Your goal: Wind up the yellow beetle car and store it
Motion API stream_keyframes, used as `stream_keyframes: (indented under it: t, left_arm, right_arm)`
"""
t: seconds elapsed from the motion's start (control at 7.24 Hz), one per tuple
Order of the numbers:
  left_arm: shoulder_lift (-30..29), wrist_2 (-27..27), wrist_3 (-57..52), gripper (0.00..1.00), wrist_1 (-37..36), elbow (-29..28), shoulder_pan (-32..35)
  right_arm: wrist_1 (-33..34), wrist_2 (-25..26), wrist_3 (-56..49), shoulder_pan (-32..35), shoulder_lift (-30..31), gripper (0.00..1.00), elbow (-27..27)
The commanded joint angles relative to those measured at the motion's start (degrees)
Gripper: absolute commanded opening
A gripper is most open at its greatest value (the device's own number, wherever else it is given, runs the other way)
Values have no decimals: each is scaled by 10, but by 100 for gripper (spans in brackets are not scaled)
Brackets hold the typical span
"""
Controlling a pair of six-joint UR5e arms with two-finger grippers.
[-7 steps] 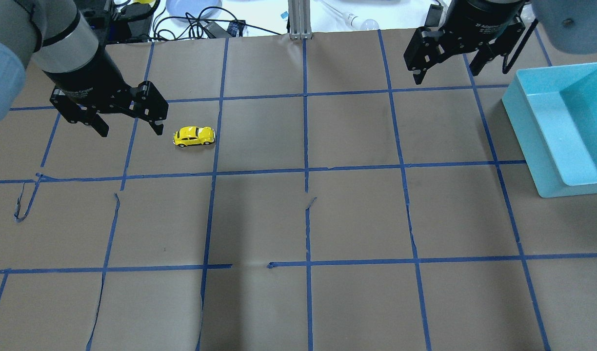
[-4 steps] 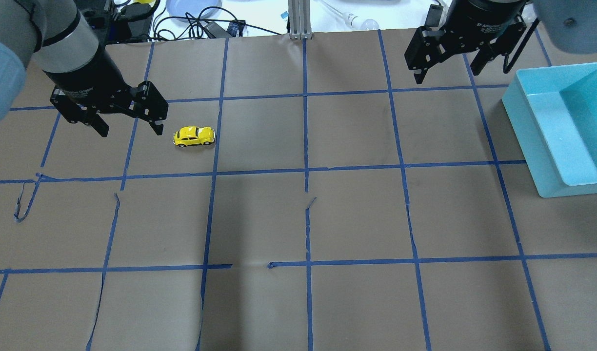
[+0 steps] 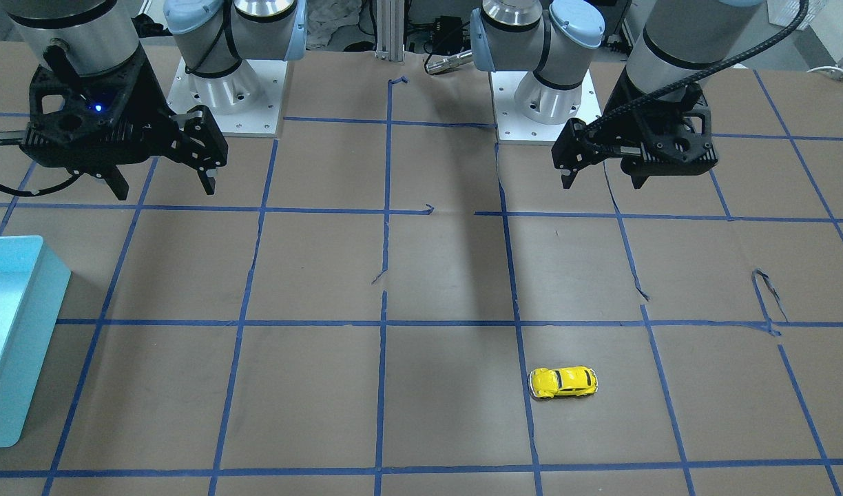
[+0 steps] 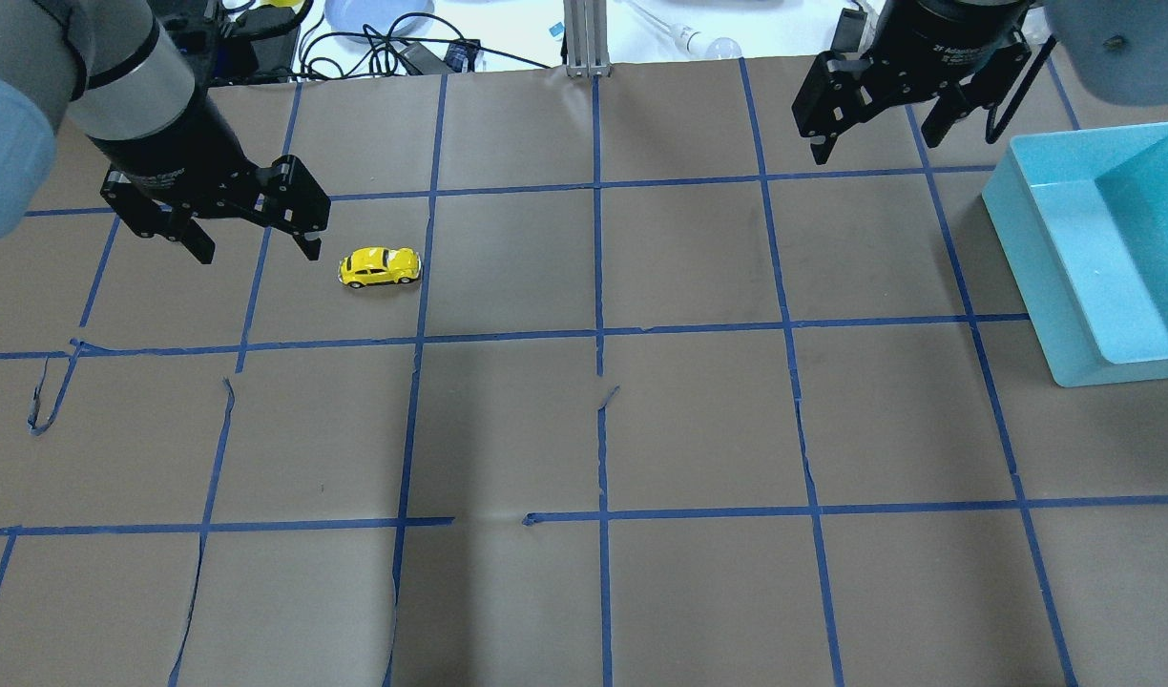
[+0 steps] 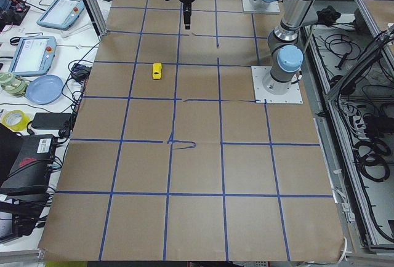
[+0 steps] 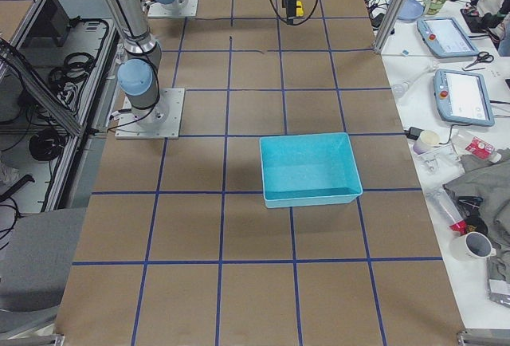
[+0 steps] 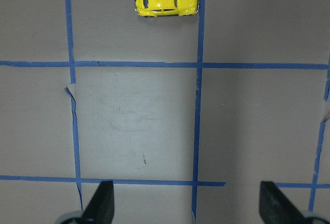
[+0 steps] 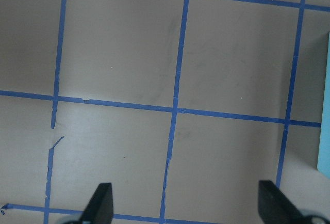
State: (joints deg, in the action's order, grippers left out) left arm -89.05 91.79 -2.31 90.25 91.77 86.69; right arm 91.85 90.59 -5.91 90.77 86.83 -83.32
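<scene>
From the front, the yellow beetle car [image 3: 563, 383] stands on its wheels on the surface [image 3: 311, 275], in the right half and towards the edge opposite the robot. The left tool [image 3: 602, 182] hangs nearer the base, spread and empty, likely poised to descend. The right tool [image 3: 165, 189] is also spread and empty.

Overhead, a teal bin [image 4: 1042, 286] sits at the right edge, presumably for storing.

In the left wrist view, the car lies ahead of the fingers [image 7: 103, 203], not between them.
</scene>
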Motion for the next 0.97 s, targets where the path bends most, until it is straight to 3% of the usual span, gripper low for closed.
stream_keyframes:
  t: [0.0,0.83]
  left_arm:
    - [-1,0,-1,100,-3,1,0]
    - [-5,1,-6,100,-3,10,-7]
  right_arm:
    - [0,0,-1,-1,0,100,0]
    - [0,-1,-1,-1,0,100,0]
